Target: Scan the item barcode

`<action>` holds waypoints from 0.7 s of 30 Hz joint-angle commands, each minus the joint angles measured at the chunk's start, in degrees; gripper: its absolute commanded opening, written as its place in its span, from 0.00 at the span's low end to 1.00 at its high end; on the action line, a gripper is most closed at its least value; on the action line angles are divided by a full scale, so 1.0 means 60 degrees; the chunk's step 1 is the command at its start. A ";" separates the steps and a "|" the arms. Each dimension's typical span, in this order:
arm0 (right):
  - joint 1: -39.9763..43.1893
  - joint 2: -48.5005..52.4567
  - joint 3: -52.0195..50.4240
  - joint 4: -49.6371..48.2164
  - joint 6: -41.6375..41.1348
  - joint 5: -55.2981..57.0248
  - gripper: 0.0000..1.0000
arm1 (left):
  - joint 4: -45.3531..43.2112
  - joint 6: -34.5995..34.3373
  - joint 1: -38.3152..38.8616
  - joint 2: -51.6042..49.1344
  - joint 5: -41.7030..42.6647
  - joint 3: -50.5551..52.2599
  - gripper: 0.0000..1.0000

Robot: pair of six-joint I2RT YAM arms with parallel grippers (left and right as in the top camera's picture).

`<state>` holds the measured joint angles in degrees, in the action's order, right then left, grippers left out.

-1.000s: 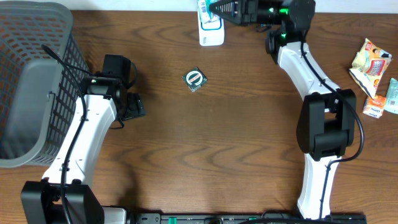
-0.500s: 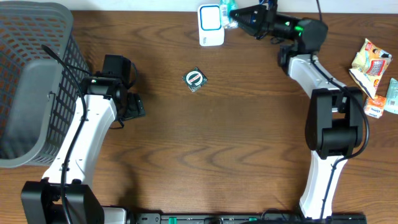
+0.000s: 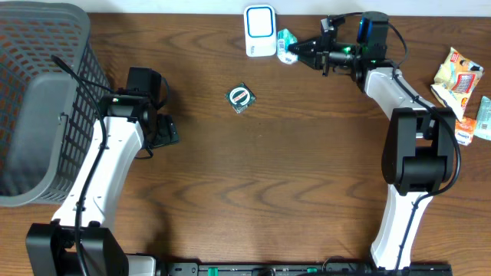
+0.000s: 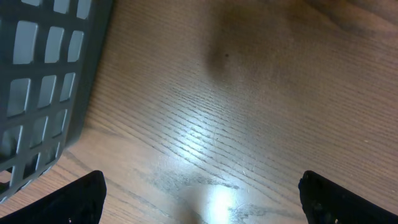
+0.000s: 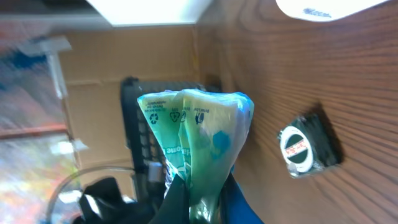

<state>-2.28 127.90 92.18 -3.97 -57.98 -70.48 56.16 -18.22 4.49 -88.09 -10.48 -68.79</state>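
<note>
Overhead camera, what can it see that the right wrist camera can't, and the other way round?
Only the overhead view shows the snack packets at the table's right edge and the whole white right arm. Only the right wrist view shows the recycling marks printed on the green packet, and brown cardboard behind it. Both show the right gripper pinching that green packet, the white scanner, the small dark packet with a round label, and the wooden table.
</note>
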 commanded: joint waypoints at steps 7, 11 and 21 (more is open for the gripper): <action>-0.0102 -0.1985 0.0055 0.4266 0.4787 0.1741 0.01 | 0.0025 -0.0127 -0.0033 0.0000 -0.0087 0.0040 0.98; -0.0189 -0.3479 0.0051 0.5625 0.6116 0.1858 0.01 | 0.0025 -0.0127 -0.0033 0.0000 -0.0087 0.0040 0.98; -0.0178 -0.3923 0.0044 0.7934 0.9541 -0.2288 0.01 | 0.0029 -0.0131 -0.0033 0.0004 -0.0087 0.0040 0.98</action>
<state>-2.66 103.59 92.66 40.01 -12.05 -72.73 56.14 -18.24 4.49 -88.09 -10.48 -68.79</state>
